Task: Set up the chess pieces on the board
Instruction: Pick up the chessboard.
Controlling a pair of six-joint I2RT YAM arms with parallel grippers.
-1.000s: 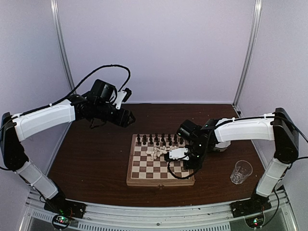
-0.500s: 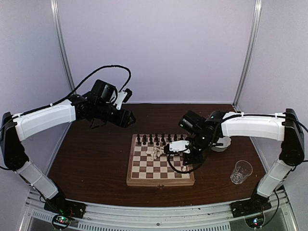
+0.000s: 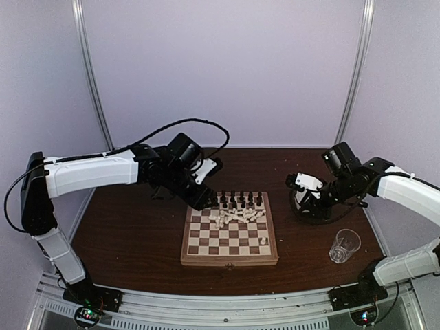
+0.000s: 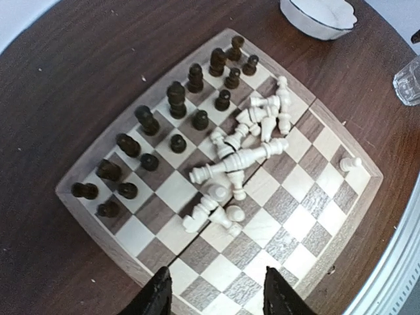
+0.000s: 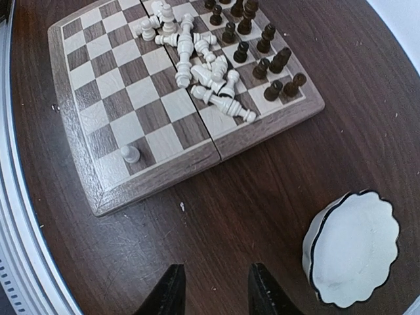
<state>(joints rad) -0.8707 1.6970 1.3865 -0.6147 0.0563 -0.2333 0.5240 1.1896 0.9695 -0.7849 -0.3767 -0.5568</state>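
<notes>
Left pincer [image 4: 215,298] spread over board [image 4: 289,223] corner; right pincer [image 5: 213,292] spread over table [image 5: 216,223] beside board.

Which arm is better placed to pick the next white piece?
Left. The left hand hangs open at the edge of the board near the white pile; the right hand sits off it by the bowl.

A white scalloped bowl [image 5: 354,246] sits on the brown table [image 3: 137,227], at four o'clock in the right wrist view. A clear glass [image 3: 344,245] stands upright at four o'clock in the top view.
</notes>
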